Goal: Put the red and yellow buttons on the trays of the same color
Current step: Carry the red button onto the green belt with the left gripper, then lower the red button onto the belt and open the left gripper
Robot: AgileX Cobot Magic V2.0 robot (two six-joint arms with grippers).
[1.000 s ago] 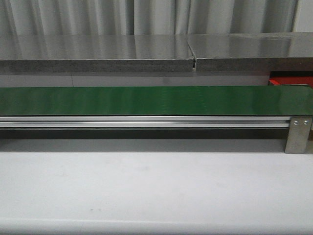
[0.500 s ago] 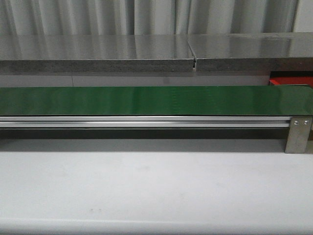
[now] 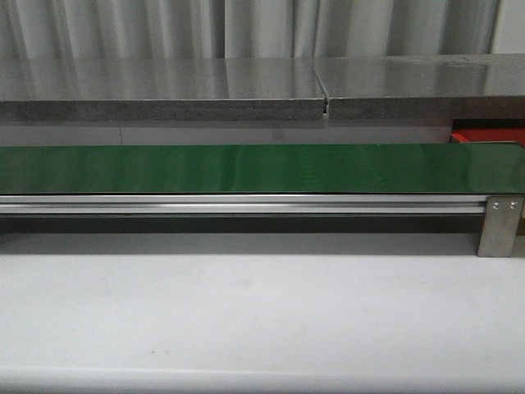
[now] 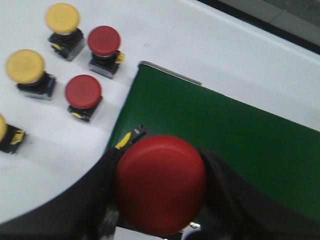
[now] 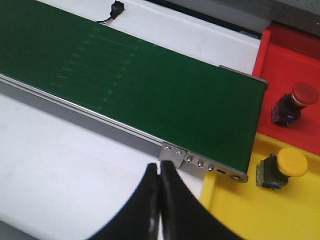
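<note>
In the left wrist view my left gripper point(image 4: 160, 186) is shut on a red button point(image 4: 160, 182), held over the near end of the green belt point(image 4: 240, 135). On the white table beside it stand two more red buttons point(image 4: 104, 41) point(image 4: 83, 92) and yellow buttons point(image 4: 62, 18) point(image 4: 25, 66). In the right wrist view my right gripper point(image 5: 159, 172) is shut on nothing, above the table by the belt's end bracket point(image 5: 200, 162). A red tray point(image 5: 285, 65) holds one red button point(image 5: 303, 95); a yellow tray point(image 5: 240, 210) holds one yellow button point(image 5: 291, 162).
The front view shows the green conveyor belt point(image 3: 246, 168) on its aluminium rail point(image 3: 246, 203), a grey shelf point(image 3: 164, 103) behind and a red tray corner point(image 3: 488, 135) at the far right. No gripper appears in that view. A small black connector point(image 5: 117, 7) lies beyond the belt.
</note>
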